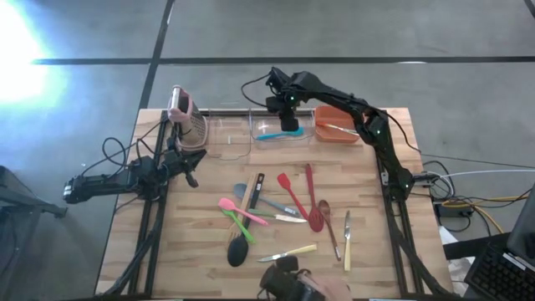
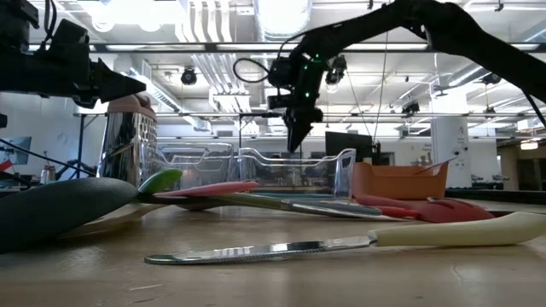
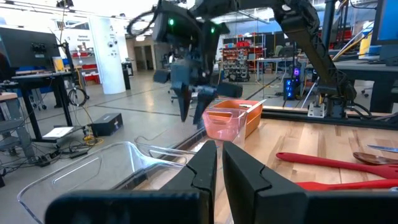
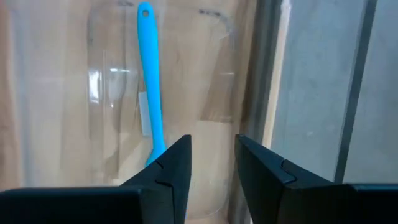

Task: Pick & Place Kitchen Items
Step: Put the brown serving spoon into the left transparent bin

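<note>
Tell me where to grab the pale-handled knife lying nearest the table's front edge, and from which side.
Grip the pale-handled knife on its thick pale handle, probably coming straight down from above. It lies flat and apart from the other utensils, so the jaws should straddle the handle across its narrow width; the thin blade offers little to pinch.

My right claw (image 4: pixel 211 165) has matt black plastic fingers with moulded edges. Below it lies a blue spatula (image 4: pixel 149 87) of smooth, slightly glossy silicone, inside a clear bin (image 1: pixel 282 125) of glossy, see-through plastic. The worktop (image 1: pixel 192 242) is pale wood with visible grain in planks, lightly sheened. The nearest knife (image 2: pixel 341 245) has a shiny, mirror-like metal blade and a smooth, cream, matt handle. The orange bin (image 1: pixel 336 124) looks like smooth plastic. My left claw (image 3: pixel 219 168) is the same matt black.
</note>
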